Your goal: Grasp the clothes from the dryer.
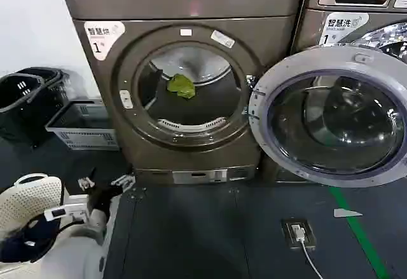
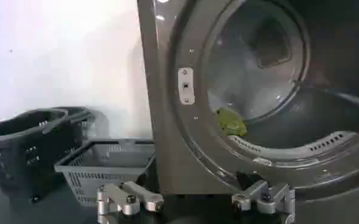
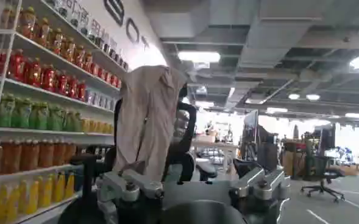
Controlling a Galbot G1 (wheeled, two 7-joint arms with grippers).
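Lime-green fabric is what I'm steering for: the single wad of clothes (image 1: 181,86) is sitting inside the drum of the bronze-brown dryer (image 1: 191,133), a little above centre of the head frame, resting on the drum's floor toward its left side, with no clear long axis, just a crumpled lump. I'm running the left gripper (image 1: 105,182) low at the lower left of that frame, fingers spread apart and gripping nothing, so the wad is lying up and to the right of it, deep past the porthole ring. In the left wrist view the clothes (image 2: 230,121) are showing right of centre, above and between the open fingers (image 2: 129,199). The right gripper (image 3: 191,189) is pointing away at a room with drink shelves, open and empty. I'm judging the left arm nearer. I'm counting one wad, one open glass door (image 1: 331,117) at the right, three baskets at the left.
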